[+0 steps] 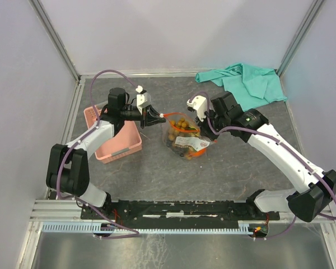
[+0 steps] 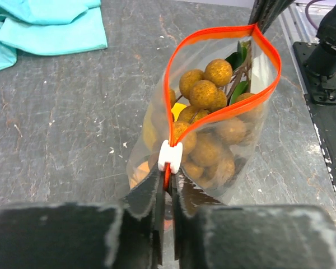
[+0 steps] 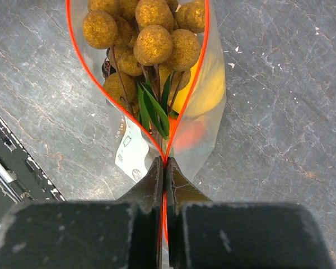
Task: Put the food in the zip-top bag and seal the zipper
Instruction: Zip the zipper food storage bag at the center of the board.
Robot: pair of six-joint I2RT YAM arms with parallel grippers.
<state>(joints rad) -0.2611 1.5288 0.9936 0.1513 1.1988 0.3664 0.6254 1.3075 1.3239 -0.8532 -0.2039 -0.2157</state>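
The clear zip-top bag (image 1: 186, 140) stands on the table between both arms, holding brown berries (image 2: 204, 92), a yellow fruit (image 3: 204, 89) and an orange one behind the plastic. Its orange-red zipper (image 2: 213, 35) gapes open in a loop. My left gripper (image 2: 167, 178) is shut on the zipper's end just behind the white slider (image 2: 170, 156). My right gripper (image 3: 165, 168) is shut on the zipper's other end (image 3: 166, 152). In the top view the left gripper (image 1: 157, 117) is at the bag's left, the right gripper (image 1: 206, 124) at its right.
A pink slotted basket (image 1: 115, 137) sits under the left arm. A teal cloth (image 1: 246, 81) lies at the back right; it also shows in the left wrist view (image 2: 42, 25). The arms' black base rail (image 1: 168, 210) runs along the near edge.
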